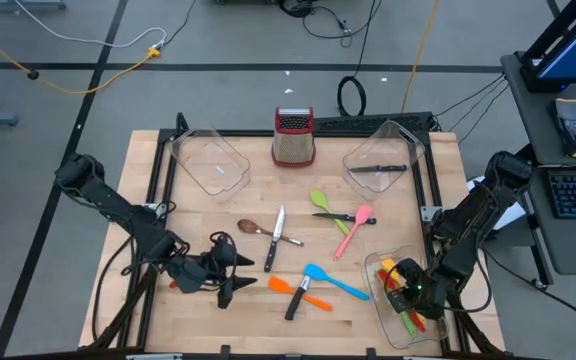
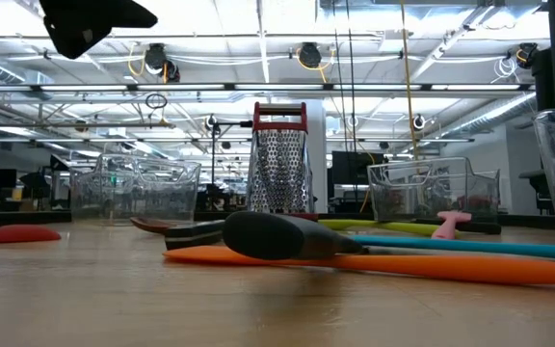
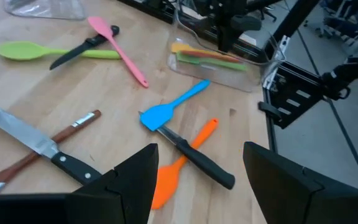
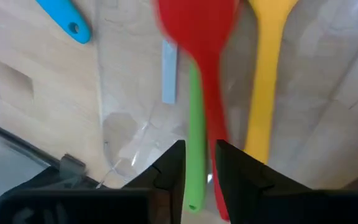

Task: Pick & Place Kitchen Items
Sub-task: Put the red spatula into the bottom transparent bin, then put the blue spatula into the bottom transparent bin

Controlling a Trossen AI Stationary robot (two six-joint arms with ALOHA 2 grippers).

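- Nearest the low camera: orange silicone spatula [image 2: 422,266] flat on the wooden table [image 1: 218,215], long axis across the view, with a black knife handle [image 2: 277,234] lying over it.
- High and left wrist views: clear plastic bin at the table's front right corner [image 1: 380,300], right gripper [image 1: 411,291] inside it. The low view shows only that bin's wall at its right edge.
- Right wrist view: red spatula [image 4: 201,37], motion-blurred, its handle running between the fingertips, jaws slightly parted; cannot tell if they grip it. Green utensil handle [image 4: 195,124] and yellow spoon [image 4: 267,68] lie parallel beside it in the bin.
- Left gripper [image 1: 236,276] over the front left of the table, jaws wide, holding nothing.
- Open room: bare wood between the left gripper and the far left clear bin [image 1: 208,160].
- Blue spatula [image 1: 333,282] lies diagonally, blade toward table centre; pink spatula [image 1: 353,230] lies diagonally, head toward the far right clear bin [image 1: 383,158] holding a black knife [image 1: 380,168].
- Green spoon [image 1: 325,205] is crossed by a black-handled knife [image 3: 76,51].
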